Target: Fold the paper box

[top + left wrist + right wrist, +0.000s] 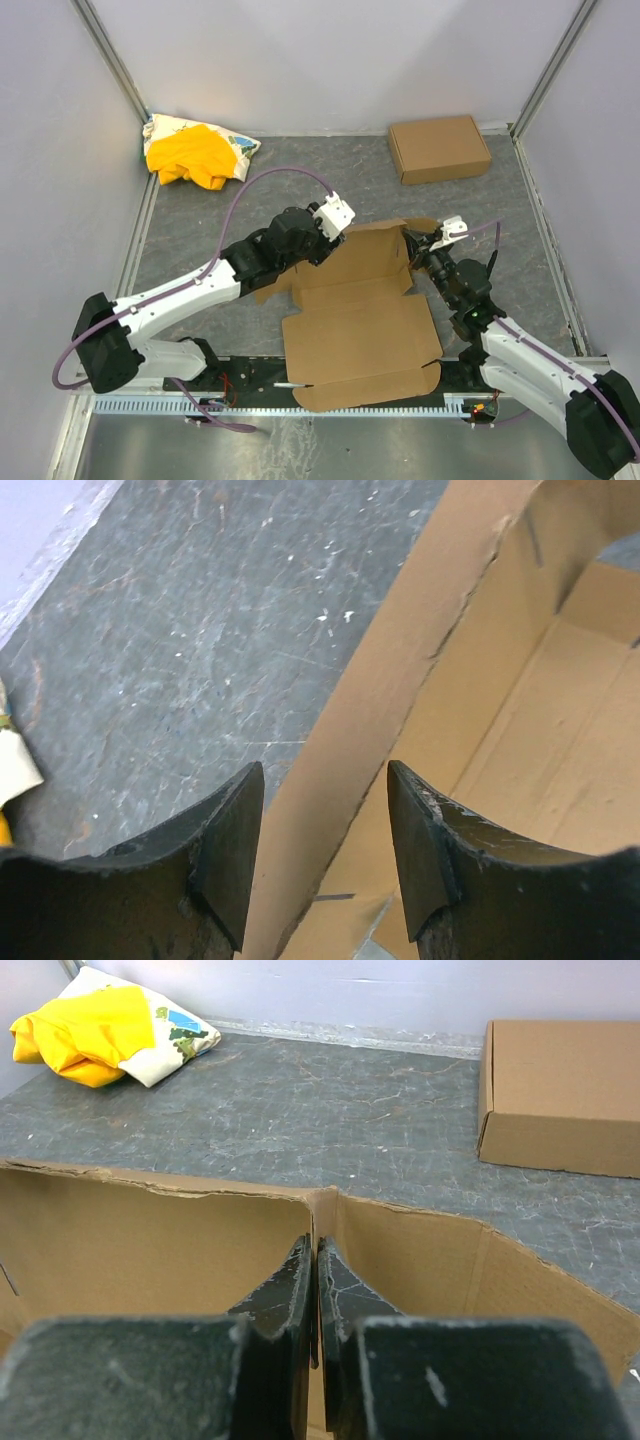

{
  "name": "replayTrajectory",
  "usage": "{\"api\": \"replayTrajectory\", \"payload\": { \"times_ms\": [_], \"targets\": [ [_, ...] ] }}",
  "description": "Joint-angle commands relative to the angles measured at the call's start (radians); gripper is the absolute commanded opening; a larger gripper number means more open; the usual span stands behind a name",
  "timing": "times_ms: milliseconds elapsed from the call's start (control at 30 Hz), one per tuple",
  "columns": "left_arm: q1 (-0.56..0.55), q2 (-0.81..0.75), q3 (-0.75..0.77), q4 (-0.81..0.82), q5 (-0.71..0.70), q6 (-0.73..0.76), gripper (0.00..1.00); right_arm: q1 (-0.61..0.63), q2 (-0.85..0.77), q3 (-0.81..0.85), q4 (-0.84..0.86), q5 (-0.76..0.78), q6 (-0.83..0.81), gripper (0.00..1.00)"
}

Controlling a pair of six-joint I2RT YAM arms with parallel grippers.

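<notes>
From above: finds the paper box (360,320) at the near middle of the table (300,190), with its broad lid panel flat toward the near edge and its far part raised into a shallow tray. Places the left gripper (336,238) at the far left corner of that tray and the right gripper (415,245) at the far right corner. Also takes in a closed cardboard box (440,148) at far right and a cloth heap (195,152) at far left, both well apart from the work. Cannot settle either jaw opening from up here. From the left wrist: supplies what the top view lacks, jaws wide open, straddling the top edge of the raised far wall, gripping nothing, with daylight on both sides of the card. From the right wrist: shows jaws closed to a thin slit at the corner seam between far wall and right side flap, seemingly pinching a sliver of card there, without fully confirming contact. Reads as mid-fold, standing the walls up and tucking corners. Next calls for closing the left jaws on that wall, holding it upright, turning in the right side flap, then bringing the lid panel over.
</notes>
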Motion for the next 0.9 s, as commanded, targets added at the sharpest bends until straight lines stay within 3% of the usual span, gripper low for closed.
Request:
{"api": "replayTrajectory", "payload": {
  "times_ms": [0,100,233,400,600,867],
  "targets": [
    [-0.010,0.002,-0.019,0.124,-0.121,0.078,0.58,0.007,-0.023,0.043,0.009,-0.016,0.004,0.09],
    [-0.019,0.028,-0.013,0.120,-0.125,0.091,0.45,0.008,-0.020,0.049,-0.003,-0.019,0.011,0.09],
    [-0.037,0.051,-0.009,0.121,-0.164,0.116,0.05,0.007,-0.013,0.082,-0.068,-0.021,0.031,0.11],
    [-0.067,0.048,-0.024,0.188,-0.287,0.179,0.03,0.007,-0.008,0.118,-0.144,-0.031,0.047,0.26],
    [-0.083,0.041,-0.074,0.366,-0.494,0.371,0.03,0.006,-0.047,0.187,-0.294,-0.043,0.063,0.50],
    [-0.122,0.021,-0.285,0.724,-0.547,0.784,0.03,0.006,-0.137,0.354,-0.716,0.135,0.082,0.53]
  ]
}}
